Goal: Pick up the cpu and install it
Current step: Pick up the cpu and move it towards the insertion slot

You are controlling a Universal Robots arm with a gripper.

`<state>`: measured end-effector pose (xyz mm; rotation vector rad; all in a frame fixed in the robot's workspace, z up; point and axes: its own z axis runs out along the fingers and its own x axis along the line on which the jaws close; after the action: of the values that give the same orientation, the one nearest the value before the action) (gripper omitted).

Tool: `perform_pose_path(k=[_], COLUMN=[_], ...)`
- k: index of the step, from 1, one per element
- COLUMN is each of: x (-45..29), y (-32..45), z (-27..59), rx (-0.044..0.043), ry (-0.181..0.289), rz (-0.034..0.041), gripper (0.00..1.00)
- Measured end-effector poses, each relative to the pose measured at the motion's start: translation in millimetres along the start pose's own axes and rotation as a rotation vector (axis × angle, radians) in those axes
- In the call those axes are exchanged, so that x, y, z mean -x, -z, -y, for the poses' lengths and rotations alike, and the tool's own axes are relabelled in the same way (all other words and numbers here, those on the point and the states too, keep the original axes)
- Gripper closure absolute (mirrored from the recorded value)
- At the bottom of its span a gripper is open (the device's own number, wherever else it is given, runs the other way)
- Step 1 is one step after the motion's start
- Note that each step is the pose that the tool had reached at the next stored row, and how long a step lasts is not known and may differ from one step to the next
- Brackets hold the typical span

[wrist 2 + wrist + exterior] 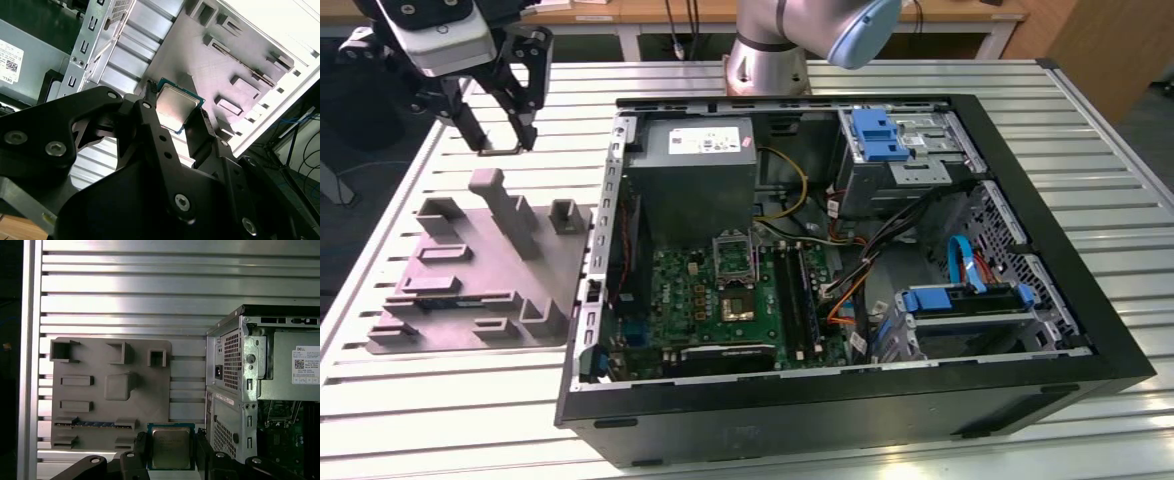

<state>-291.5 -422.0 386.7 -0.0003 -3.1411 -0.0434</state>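
Black gripper (175, 114) is pinching the small square silver-topped cpu (176, 102) by its edges, over the slatted metal worktop (125, 290) near a corner, beside the grey plastic fixture tray (100, 360).

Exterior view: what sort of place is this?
Probably a robotics lab bench for PC assembly: an open PC case on a slotted metal table, a grey fixture plate beside it, and the hand gripping the cpu.
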Motion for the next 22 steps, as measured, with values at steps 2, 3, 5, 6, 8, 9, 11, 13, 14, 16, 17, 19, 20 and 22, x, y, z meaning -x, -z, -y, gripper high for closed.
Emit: perform_pose_path(k=[2,3,5,6,8,9,11,13,14,16,17,19,20,22], x=[0.4,0.6,1.0,1.2,1.6,1.8,2.4,3.0,3.3,4.7,5.3,7.1,8.0,9.6], y=[0.0,-0.1,0.0,0.0,0.0,0.0,-0.1,-0.1,-0.1,0.0,0.0,0.0,-0.1,-0.1], z=[0.0,0.0,0.0,0.0,0.0,0.0,0.0,0.0,0.0,0.0,0.0,0.0,0.0,0.0], rx=[0.0000,0.0001,0.0000,0.0001,0.0000,0.0000,0.0001,0.0001,0.0001,0.0000,0.0000,0.0000,0.0001,0.0000], ry=[0.000,0.000,0.000,0.000,0.000,0.000,0.000,0.000,0.000,0.000,0.000,0.000,0.000,0.000], rz=[0.0001,0.0001,0.0000,0.0000,0.0001,0.0000,0.0001,0.0001,0.0001,0.0000,0.0000,0.0000,0.0001,0.0000], gripper=[0.53,0.53,0.53,0.53,0.53,0.53,0.53,0.53,0.53,0.53,0.53,0.53,0.53,0.53])
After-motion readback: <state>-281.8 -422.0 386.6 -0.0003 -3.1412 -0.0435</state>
